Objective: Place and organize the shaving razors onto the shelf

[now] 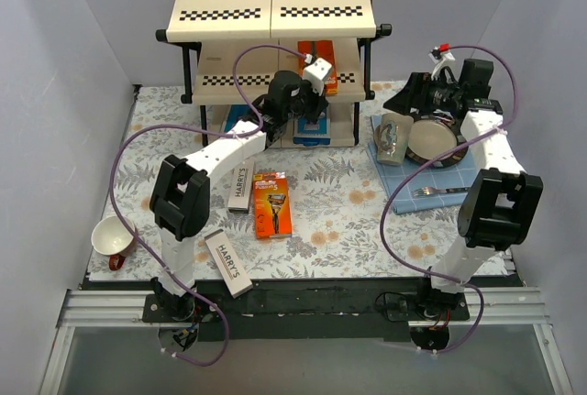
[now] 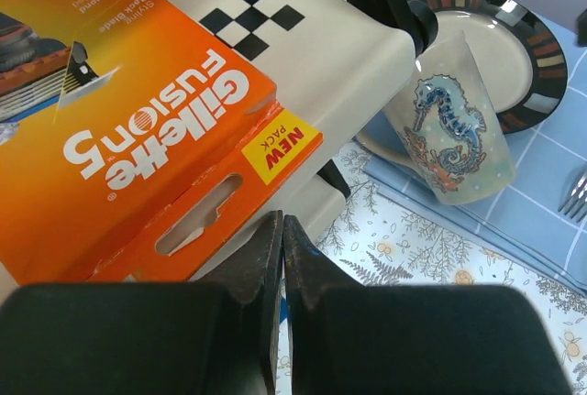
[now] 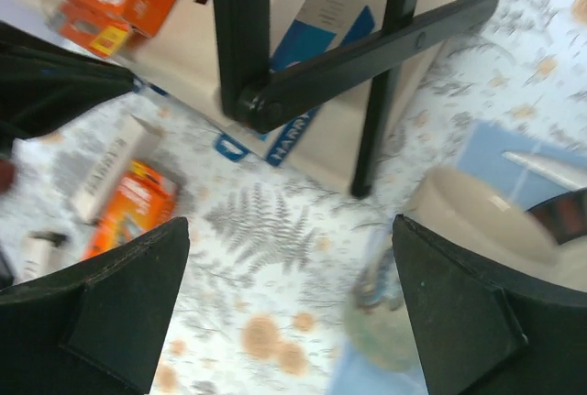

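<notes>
Noting the left tool (image 2: 282,230) first: its fingers are pressed together with nothing between them, tips just beside the hang-tab end of the orange Gillette card (image 2: 119,129). That card lies flat on the middle board of the shelf (image 2: 339,56), close to the board's right corner; you can likely count it as placed.

Right tool (image 3: 291,223): fingers spread wide and holding nothing, hanging at the right of the table (image 1: 348,221) by the seahorse cup (image 2: 449,129) and the plate (image 2: 527,56).

Blue-and-white boxes (image 1: 315,131): on the bottom tier, partly hidden by the left arm.

Not yet shelved:
- second orange card (image 1: 271,202)
- one HARRY'S box (image 1: 240,184) just beside it on the left
- other HARRY'S box (image 1: 229,264) at the near edge, lying aslant

Key relation: the second orange card lies nearward of the left tool, its long axis running near to far. Your left arm is the nearer one, so pull back and open before descending.
</notes>
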{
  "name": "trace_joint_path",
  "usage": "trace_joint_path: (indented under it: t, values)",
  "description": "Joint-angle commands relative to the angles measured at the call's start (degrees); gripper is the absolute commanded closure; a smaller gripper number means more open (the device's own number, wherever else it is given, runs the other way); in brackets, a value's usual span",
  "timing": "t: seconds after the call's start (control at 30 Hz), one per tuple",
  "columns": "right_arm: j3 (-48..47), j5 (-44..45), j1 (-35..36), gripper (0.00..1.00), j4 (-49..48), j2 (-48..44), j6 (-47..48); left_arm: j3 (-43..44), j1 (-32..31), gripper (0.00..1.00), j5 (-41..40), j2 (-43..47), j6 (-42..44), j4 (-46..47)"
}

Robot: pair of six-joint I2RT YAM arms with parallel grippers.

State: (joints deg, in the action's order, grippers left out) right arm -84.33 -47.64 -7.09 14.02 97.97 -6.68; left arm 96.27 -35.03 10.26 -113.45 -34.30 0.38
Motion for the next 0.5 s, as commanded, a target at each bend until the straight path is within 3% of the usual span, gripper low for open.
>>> trace_joint_path:
  t: [0.0,0.03,0.27,0.47]
  values:
    - [-11.4,1.9,0.2,0.02,11.4,6.2,26.0,2.0,0.7,1.0,2.6,1.6,-0.4,-2.9]
    - [-13.3,2.2,0.2,0.03,13.5,9.0,31.4,1.0,0.7,1.0,4.7,3.1,-1.1,-2.9]
    - [-28.2,5.8,0.2,0.03,25.1,19.5,44.7,-11.4,0.7,1.0,11.6,13.1,-4.9,-4.5]
    - [-39.6,6.9,0.2,0.03,34.2,27.5,48.7,-18.0,0.7,1.0,11.0,18.2,-4.6,-7.8]
